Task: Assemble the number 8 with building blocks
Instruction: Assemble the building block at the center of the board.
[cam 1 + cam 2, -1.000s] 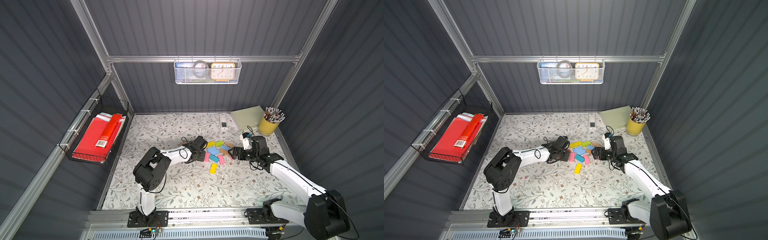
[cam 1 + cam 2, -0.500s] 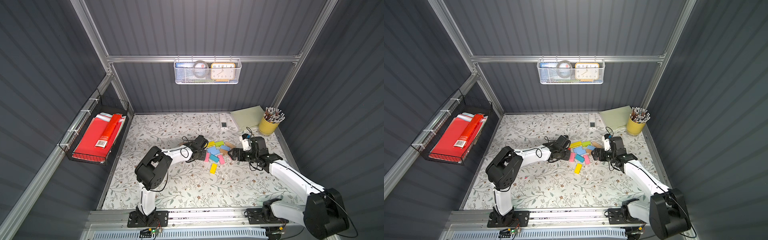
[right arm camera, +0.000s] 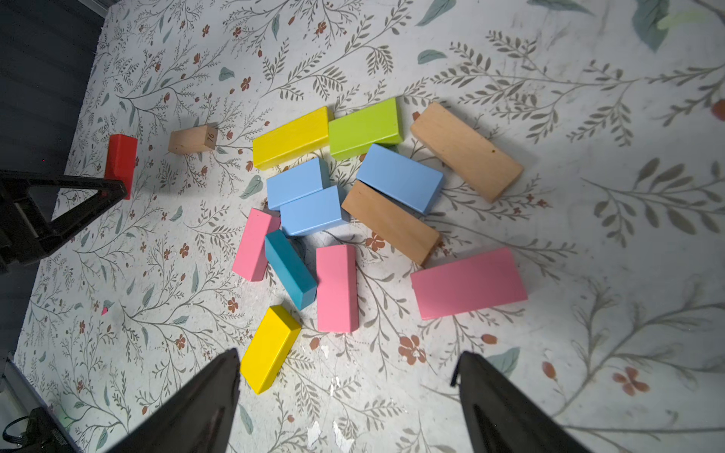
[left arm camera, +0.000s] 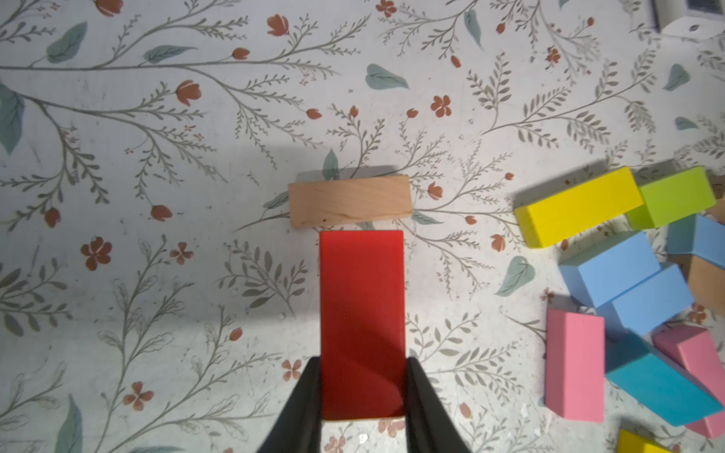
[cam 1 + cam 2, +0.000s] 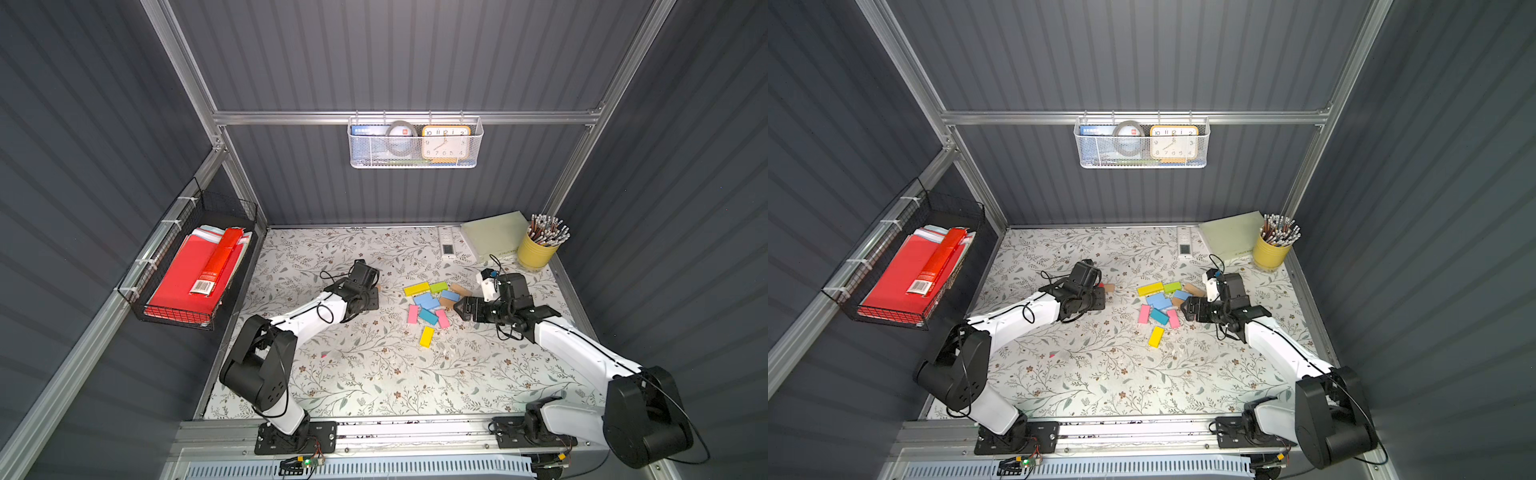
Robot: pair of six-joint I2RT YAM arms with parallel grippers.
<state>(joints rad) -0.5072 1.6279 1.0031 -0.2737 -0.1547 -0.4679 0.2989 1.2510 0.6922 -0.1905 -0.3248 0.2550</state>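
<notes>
My left gripper [image 4: 361, 376] is shut on a red block [image 4: 361, 325], which is held up above the floral mat. A tan block [image 4: 350, 201] lies crosswise just past the red block's far end. In a top view the left gripper [image 5: 370, 297] sits left of the loose pile of building blocks [image 5: 428, 301]: yellow, green, light blue, teal, pink and tan. My right gripper [image 3: 349, 355] stands open over bare mat on the pile's right side [image 5: 461, 309], with a single yellow block [image 3: 270, 347] beside one finger. No number 8 figure shows.
A black wire basket [image 5: 174, 307] on the left wall holds red folders and a red carton. At the back right stand a yellow pencil cup [image 5: 538, 251], a green pad [image 5: 496, 235] and a remote [image 5: 446, 243]. A white mesh basket [image 5: 415, 162] with a clock hangs on the back wall.
My left gripper has drawn leftward away from the pile and its jaws have closed on the red block. The right arm has barely moved.
</notes>
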